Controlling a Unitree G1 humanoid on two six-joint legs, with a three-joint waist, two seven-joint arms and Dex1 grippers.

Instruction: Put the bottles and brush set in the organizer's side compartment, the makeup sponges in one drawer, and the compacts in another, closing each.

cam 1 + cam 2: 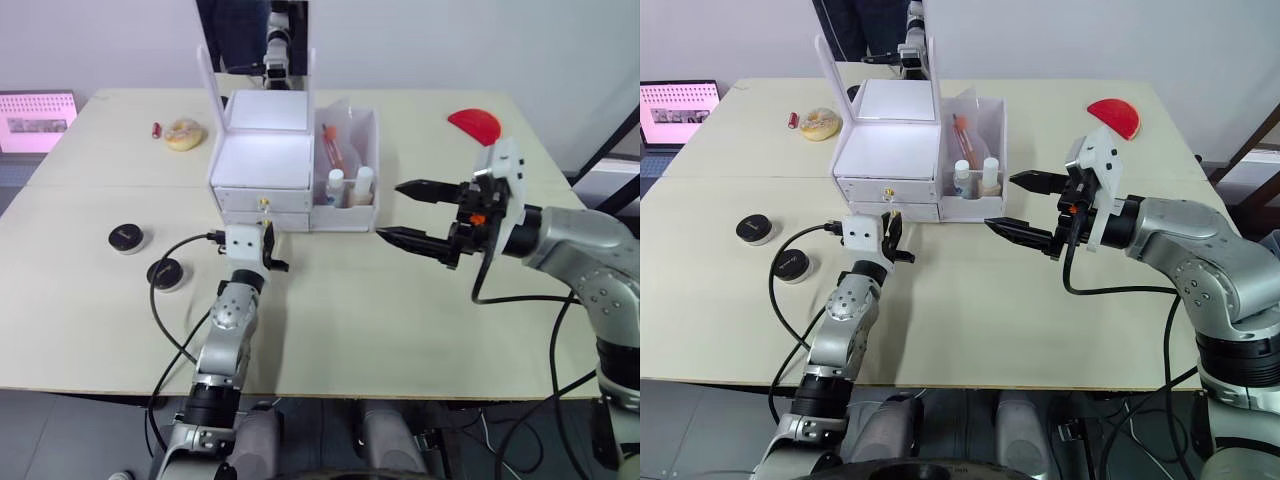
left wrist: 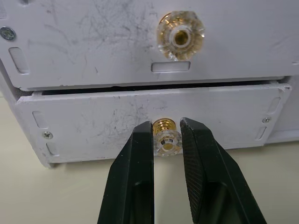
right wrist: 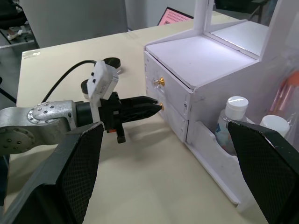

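Gripping the small gold-and-clear knob of the lower drawer, the left gripper has its two black fingers pressed against the knob's sides in the left wrist view; that drawer sits a crack proud of the closed upper drawer, and a dark gap between them hides whatever lies inside. From the head cameras, the white plastic organizer with upright mirror stands mid-table, and its white-walled side compartment holds the short clear bottle with a white cap, the taller beige bottle with a white cap and, behind them, the clear pouch of orange-handled brushes, only partly visible over the rim. Two round black-lidded compacts lie on the beige table to the robot's left of the left arm. No pink sponge can be made out anywhere. The right gripper hovers just beside the compartment, fingers spread wide and holding nothing. Its wrist view shows the spread fingers cut off at the frame edges, the left gripper at the knob between them.
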